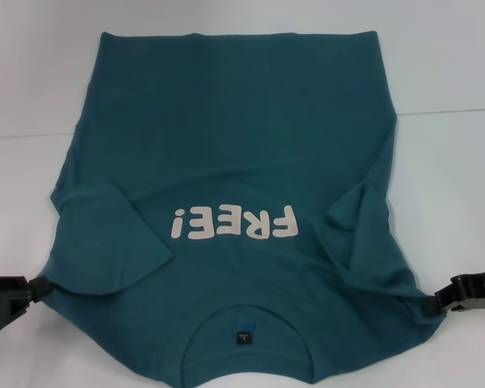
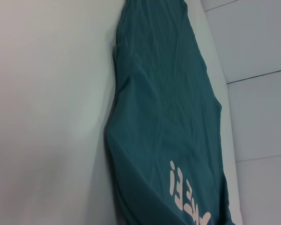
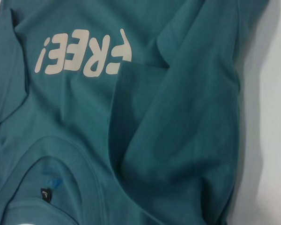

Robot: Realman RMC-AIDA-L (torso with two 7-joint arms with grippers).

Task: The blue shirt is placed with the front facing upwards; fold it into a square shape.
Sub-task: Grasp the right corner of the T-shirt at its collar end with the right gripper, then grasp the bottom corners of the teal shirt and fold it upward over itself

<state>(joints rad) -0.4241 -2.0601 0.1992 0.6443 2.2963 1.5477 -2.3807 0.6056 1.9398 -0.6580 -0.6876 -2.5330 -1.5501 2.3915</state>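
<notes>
Two grippers flanked the blue shirt (image 1: 234, 162) in the head view, where the garment lay front up on a white table (image 1: 453, 56), its hem at the far side and its round neck nearest the robot. The white "FREE!" print (image 1: 233, 222) read upside down from the camera, and a small dark label (image 1: 242, 336) sat inside the collar. Both short sleeves were folded inward over the chest, the left one lying flatter, the right one bunched into a ridge. The left gripper (image 1: 39, 286) met the cloth at the shoulder corner on the robot's left, and the right gripper (image 1: 433, 303) met the opposite shoulder corner; the left one appeared to be pinching the fabric there, while the right one was still closing on the shirt's edge.

From the left wrist view, the blue shirt (image 2: 164, 108) ran as a long teal band across the pale table (image 2: 47, 117), with part of the white print (image 2: 185, 194) showing near the frame's edge. That arm's own fingers did not show.

From the right wrist view, the blue shirt (image 3: 131, 122) filled nearly the whole frame: the print (image 3: 82, 52), the collar with its dark label (image 3: 46, 193), and the folded right sleeve rising in deep creases beside a strip of bare table (image 3: 271, 117). No fingers showed here either.
</notes>
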